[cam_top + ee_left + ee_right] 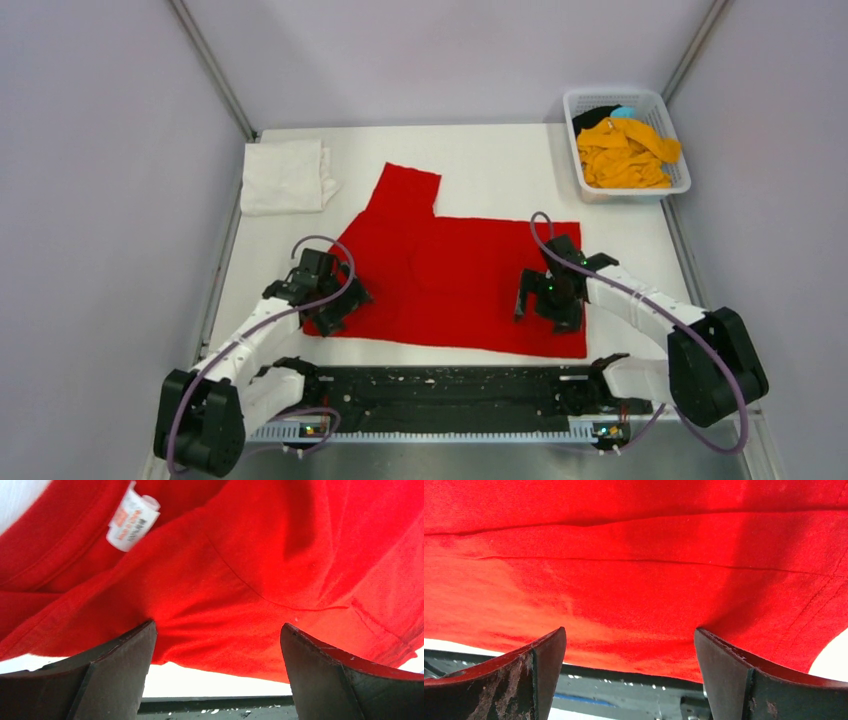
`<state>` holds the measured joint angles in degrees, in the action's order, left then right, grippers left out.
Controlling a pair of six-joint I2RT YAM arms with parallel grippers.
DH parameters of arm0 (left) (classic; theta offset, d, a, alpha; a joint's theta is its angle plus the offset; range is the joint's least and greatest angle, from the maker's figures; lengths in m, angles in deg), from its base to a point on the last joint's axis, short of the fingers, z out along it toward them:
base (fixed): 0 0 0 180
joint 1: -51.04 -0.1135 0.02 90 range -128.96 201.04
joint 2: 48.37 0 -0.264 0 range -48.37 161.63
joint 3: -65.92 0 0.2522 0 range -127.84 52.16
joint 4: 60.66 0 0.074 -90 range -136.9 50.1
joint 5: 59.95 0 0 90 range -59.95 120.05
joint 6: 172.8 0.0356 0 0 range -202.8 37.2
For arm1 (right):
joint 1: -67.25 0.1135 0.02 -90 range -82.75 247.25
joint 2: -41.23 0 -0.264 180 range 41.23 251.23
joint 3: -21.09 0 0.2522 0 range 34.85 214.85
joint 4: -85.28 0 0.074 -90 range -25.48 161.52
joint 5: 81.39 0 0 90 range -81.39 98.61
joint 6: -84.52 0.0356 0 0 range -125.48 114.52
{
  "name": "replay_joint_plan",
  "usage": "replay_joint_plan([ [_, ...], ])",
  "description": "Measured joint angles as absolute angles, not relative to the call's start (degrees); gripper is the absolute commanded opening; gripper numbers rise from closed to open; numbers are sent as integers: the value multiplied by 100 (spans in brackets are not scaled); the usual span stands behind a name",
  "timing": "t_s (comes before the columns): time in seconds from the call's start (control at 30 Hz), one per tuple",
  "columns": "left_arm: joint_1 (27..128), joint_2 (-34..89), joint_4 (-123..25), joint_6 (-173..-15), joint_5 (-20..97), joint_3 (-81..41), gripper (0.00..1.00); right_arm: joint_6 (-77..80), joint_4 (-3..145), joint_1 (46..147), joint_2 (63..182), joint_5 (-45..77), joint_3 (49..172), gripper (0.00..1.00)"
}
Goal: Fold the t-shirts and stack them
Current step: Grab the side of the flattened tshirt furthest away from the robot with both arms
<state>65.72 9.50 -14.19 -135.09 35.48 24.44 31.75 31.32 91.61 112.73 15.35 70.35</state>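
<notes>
A bright red t-shirt [450, 275] lies spread flat across the middle of the table, one sleeve pointing to the far side. My left gripper [335, 300] stands open over its near left corner; red cloth [225, 580] with a white neck label [132, 517] fills the left wrist view. My right gripper [545, 300] stands open over the near right part, above the red cloth [634, 575] near its hem. Neither holds anything. A folded white t-shirt [285, 177] lies at the far left. An orange-yellow t-shirt [625, 152] and a black t-shirt [597, 115] are crumpled in the basket.
A white lattice basket [577, 150] stands at the far right corner, with a small blue thing [623, 112] inside. The black base rail [450, 385] of the arms runs along the near edge. Grey walls enclose the table on three sides.
</notes>
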Motion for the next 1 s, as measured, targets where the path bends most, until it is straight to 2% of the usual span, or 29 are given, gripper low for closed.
replay_joint_plan([
  [0.37,6572,194,-516,-13778,3511,2658,99,3440,2039,9192,11223,1240,6858,99],
  [0.67,6572,-292,-387,-13861,3576,2802,99,3212,2096,9196,11542,888,7599,99],
  [0.87,6572,-414,-123,-13585,3576,2024,99,2937,2155,9089,11418,680,8233,99],
  [1.0,6572,-139,-859,-13177,3629,1399,99,2858,2548,8538,11398,613,8187,99],
])
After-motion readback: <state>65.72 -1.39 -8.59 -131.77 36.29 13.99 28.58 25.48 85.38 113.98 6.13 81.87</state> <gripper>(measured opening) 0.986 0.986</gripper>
